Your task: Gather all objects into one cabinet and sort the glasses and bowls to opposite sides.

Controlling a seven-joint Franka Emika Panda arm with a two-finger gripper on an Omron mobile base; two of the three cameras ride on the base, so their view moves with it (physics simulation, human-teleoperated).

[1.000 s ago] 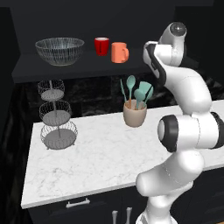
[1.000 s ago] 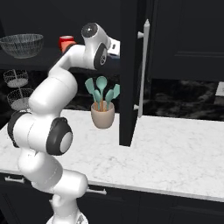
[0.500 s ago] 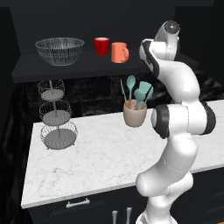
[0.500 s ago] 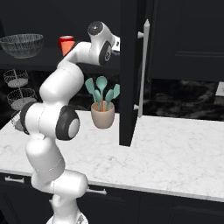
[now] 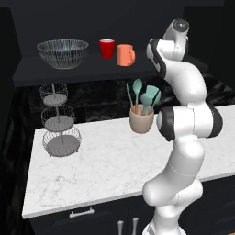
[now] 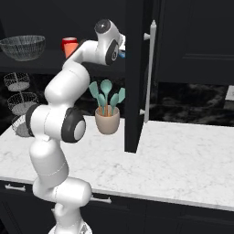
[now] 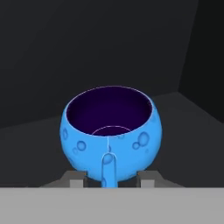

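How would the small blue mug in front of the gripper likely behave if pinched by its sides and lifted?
The blue mug looks rigid, so it would probably keep its shape. Its rounded, glossy sides curve in towards the base, so the fingertips might slide unless they close near its widest part. It looks small and thin-walled, so probably light; it sits upright on the dark shelf and might rock if nudged.

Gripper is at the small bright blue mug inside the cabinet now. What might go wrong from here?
1. The small bright blue mug sits between the grey fingertips on the dark cabinet shelf; a careless retreat may drag or tip it.
2. The open black door stands close beside the arm; a wide swing might hit it.
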